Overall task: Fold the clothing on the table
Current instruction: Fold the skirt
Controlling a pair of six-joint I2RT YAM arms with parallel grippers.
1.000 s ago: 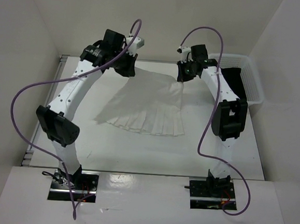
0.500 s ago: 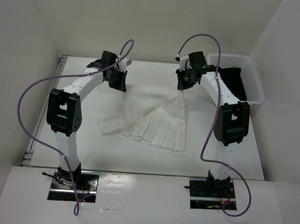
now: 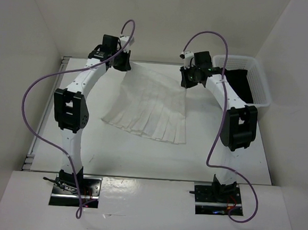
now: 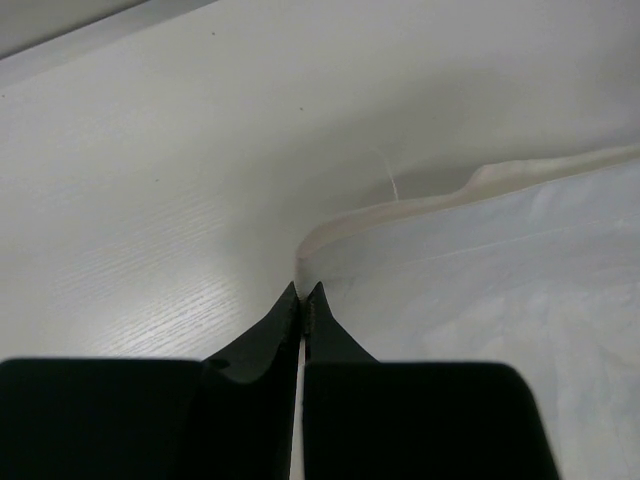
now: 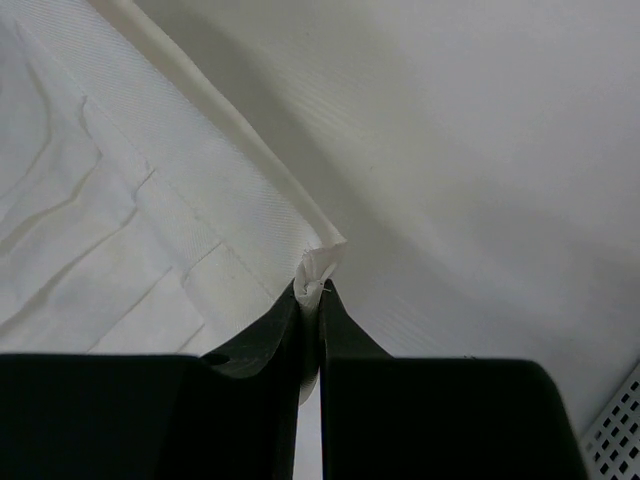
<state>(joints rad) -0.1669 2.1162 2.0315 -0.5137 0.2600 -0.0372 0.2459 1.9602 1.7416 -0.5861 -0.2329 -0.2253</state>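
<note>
The clothing, a white pleated fan-shaped garment, hangs spread from both grippers over the table, narrow waistband at the far side and wide hem toward the arms. My left gripper is shut on its far left corner. In the left wrist view the shut jaws meet at the waistband edge of the clothing, with a thin white strip between them. My right gripper is shut on the far right corner. The right wrist view shows a bunched tip of the clothing pinched at my right gripper.
A white mesh basket with a black garment inside stands at the far right, close to the right arm. White walls enclose the table on the left, back and right. Purple cables loop above both arms.
My left gripper has moved toward the far wall with its corner, and the clothing now hangs flatter and wider. The right gripper has barely shifted.
</note>
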